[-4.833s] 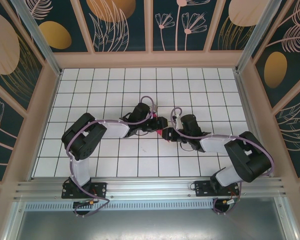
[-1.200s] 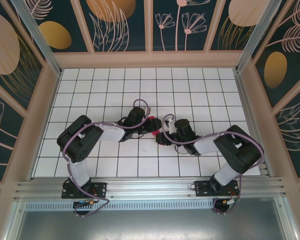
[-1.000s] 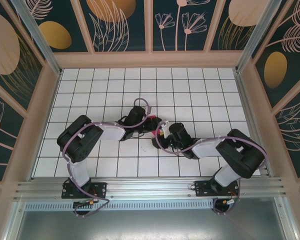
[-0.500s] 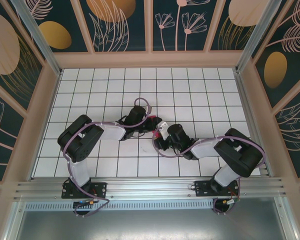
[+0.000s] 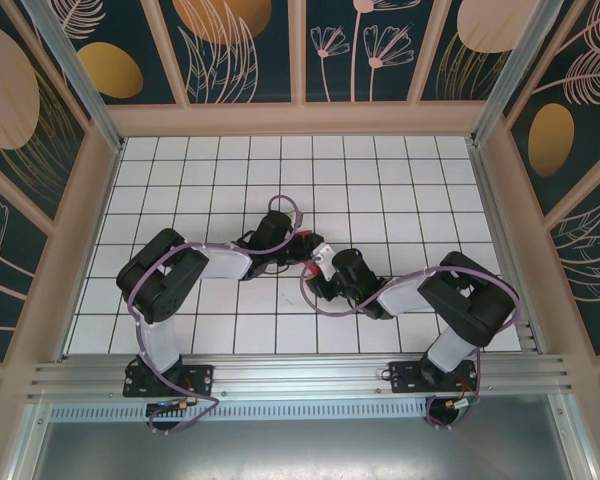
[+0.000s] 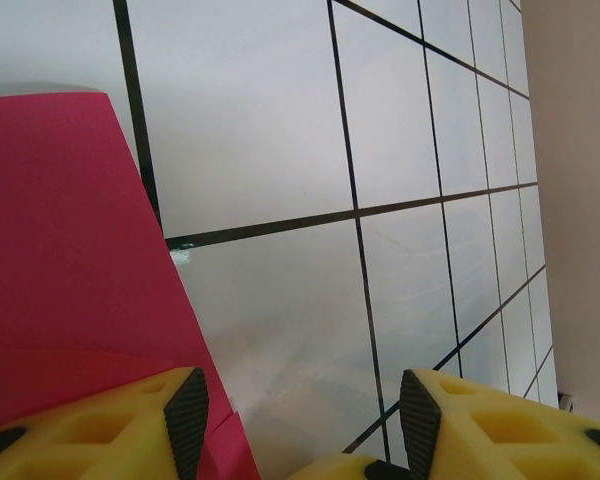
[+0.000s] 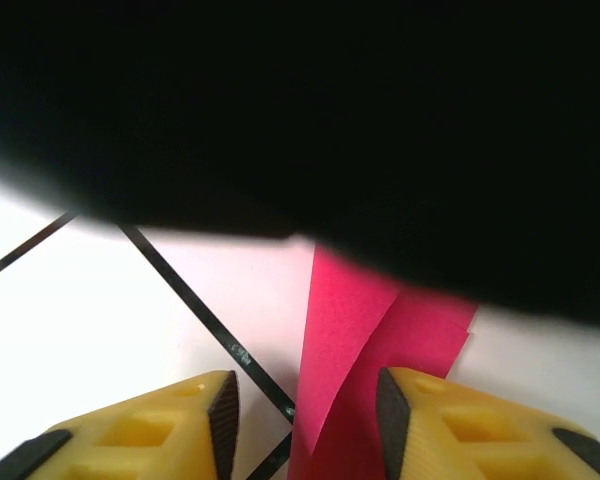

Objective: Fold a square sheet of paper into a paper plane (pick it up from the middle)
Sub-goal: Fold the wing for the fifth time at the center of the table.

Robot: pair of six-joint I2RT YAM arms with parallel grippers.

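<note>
Mid-fold at the middle of the white tiled counter (image 5: 380, 180): over the last five seconds or so the right arm has tucked its elbow in and swung its wrist leftward. That brings the right pincer (image 7: 305, 415) close beside the left pincer (image 6: 295, 425), which has stayed put. The magenta-pink sheet of paper (image 6: 70, 250), already creased smaller, lies on the tiles between the 2 pincers. The right pincer's jaws stand apart astride a raised flap (image 7: 365, 340) of the sheet and are not yet clamped on it. The left pincer's jaws are parted, 1 finger (image 6: 90, 430) over the sheet's edge and the other over bare tile, with nothing pinched. The right arm appears to be lining up to take that flap for the next crease while the left steadies the sheet; the plane looks far from finished.
</note>
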